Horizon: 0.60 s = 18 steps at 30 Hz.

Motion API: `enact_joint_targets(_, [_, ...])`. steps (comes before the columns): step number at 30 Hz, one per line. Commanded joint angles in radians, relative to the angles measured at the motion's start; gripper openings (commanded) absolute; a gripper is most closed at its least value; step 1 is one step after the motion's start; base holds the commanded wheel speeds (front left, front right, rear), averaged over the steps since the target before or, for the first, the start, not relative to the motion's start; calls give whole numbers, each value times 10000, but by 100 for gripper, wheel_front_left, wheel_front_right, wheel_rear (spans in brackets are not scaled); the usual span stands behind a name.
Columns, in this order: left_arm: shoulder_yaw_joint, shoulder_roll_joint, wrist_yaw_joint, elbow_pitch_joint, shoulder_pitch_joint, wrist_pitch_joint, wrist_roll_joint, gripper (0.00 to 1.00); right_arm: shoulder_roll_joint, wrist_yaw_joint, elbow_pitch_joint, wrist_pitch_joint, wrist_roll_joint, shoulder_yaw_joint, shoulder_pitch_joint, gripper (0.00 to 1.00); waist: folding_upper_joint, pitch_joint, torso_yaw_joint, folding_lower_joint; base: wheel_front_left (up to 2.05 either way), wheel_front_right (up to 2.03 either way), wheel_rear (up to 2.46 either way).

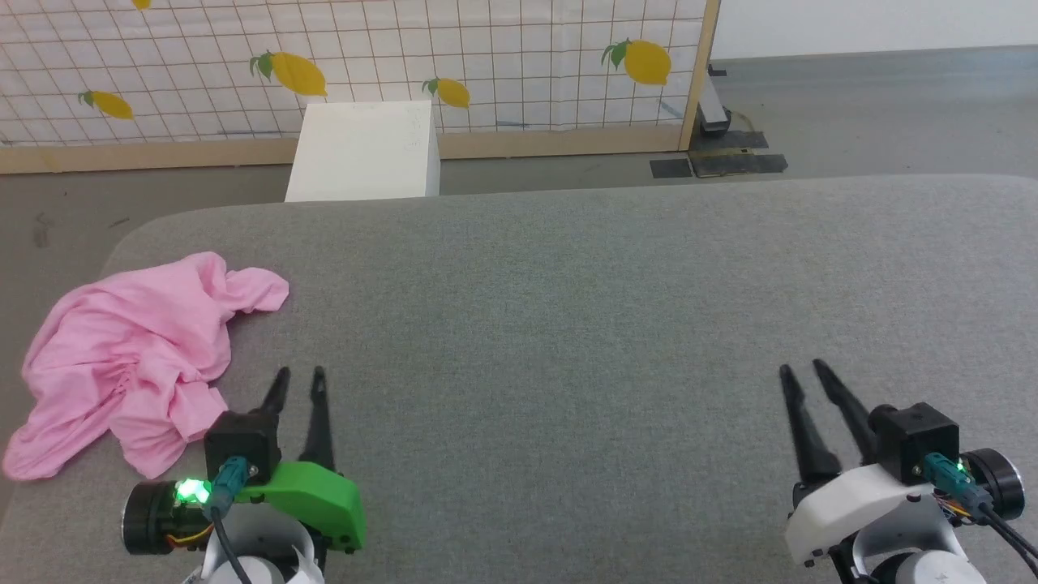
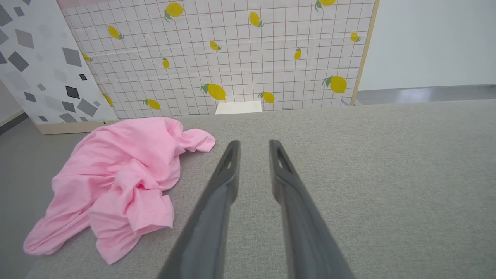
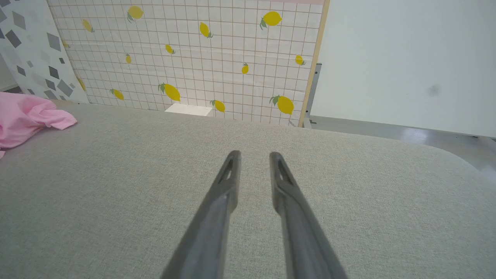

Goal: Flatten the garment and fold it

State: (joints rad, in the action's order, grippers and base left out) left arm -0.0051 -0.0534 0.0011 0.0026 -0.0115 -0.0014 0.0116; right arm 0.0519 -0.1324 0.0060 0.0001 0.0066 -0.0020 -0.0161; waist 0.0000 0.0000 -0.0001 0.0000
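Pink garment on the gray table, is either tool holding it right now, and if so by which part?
Nothing is held. The left tool and the right tool are both open over the gray table, and the pink garment lies crumpled, untouched, near the left edge.

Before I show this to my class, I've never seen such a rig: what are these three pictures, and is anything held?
It is a two-armed robot. One picture looks down from its head; the other two look along each wrist's fingers. In the head view, the left gripper and right gripper hover at the near edge of a grey padded table, both open and holding nothing. A crumpled pink garment lies at the table's left edge, beside the left gripper. Behind stand a lemon-print screen and a white box.
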Motion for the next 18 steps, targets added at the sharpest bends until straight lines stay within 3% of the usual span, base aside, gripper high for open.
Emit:
enact_joint_targets(1, [-5,0,2,2,0,-2,1,100,0,0,0,-2,1,1,1,100,0,0,0,0,0,0,0])
enact_joint_targets(18, [-289,-22,274,313,-135,-345,229,100,-2,2,17,-239,3,-84,24,100,0,-1,568,0,0,0,0])
